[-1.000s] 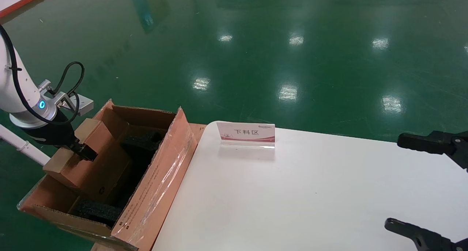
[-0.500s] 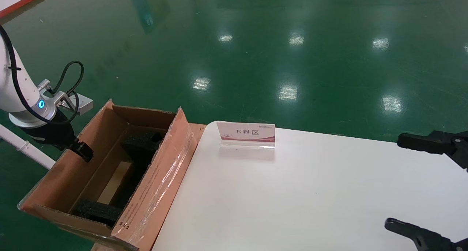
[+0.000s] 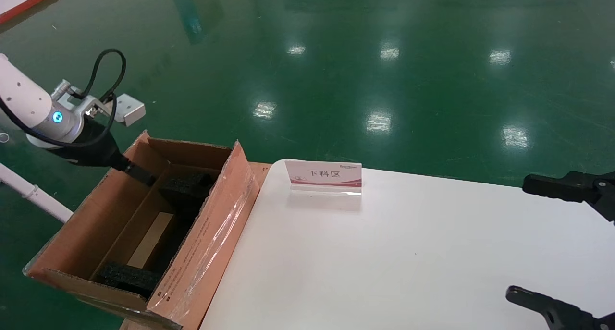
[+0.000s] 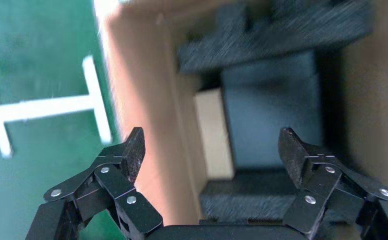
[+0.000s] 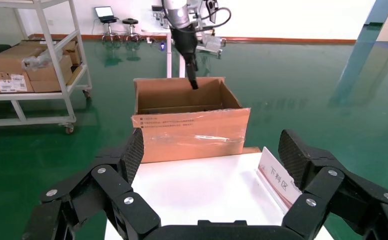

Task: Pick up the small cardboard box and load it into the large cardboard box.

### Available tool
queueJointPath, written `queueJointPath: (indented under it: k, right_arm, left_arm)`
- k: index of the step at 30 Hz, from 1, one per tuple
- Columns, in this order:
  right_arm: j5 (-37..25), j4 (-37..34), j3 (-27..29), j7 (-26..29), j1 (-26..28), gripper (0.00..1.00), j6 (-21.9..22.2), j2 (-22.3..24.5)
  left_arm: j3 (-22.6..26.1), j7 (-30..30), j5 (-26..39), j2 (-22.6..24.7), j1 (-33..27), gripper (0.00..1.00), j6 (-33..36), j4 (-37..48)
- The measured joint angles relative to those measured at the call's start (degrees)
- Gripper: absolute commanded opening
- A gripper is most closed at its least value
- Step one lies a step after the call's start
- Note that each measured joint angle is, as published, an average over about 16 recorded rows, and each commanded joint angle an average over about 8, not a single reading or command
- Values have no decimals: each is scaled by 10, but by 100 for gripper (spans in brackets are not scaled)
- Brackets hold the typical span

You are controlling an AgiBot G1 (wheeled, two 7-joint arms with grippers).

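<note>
1. Hovering above the far left wall of the large cardboard box [image 3: 144,224], the left gripper [image 4: 212,150] is being held with its jaws released and nothing between them.
2. The small cardboard box [image 3: 151,238] is being seen as a pale strip down on the floor of the large carton, lying between the two black foam blocks [image 3: 185,186], so the loading is judged to be done.
3. The small carton's long axis is being read as running along the large carton's length, from the near foam block toward the far one; it is lying below the jaws and toward the carton's near end.
4. The large carton is standing on another piece of cardboard, pressed against the left edge of the white surface [image 3: 408,253], with its taped flap [image 3: 211,224] rising beside that edge.
5. The right gripper [image 5: 212,155] is being kept parked over the right edge of the surface, jaws spread and empty, well apart from both cartons; the left arm is by far the nearer one.
6. A small sign [image 3: 323,175] is standing near the far edge of the surface.
</note>
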Motion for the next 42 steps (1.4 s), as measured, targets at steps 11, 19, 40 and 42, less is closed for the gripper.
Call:
queueJointPath:
  k: [11,19,40,42]
  right_arm:
    - [0,0,0,0,0,100,0,0]
    - [0,0,0,0,0,100,0,0]
    - [0,-1,-1,-1,0,100,0,0]
    - [0,-1,-1,-1,0,100,0,0]
  left_arm:
    - [-41,21,-36,-91,-64,100,-48,-172]
    - [-72,50,-67,-120,-67,100,-61,-225]
    - [-370,233,-175,-90,162,100,30,-223]
    - [-406,254,-188,-85,190,100,41,-221]
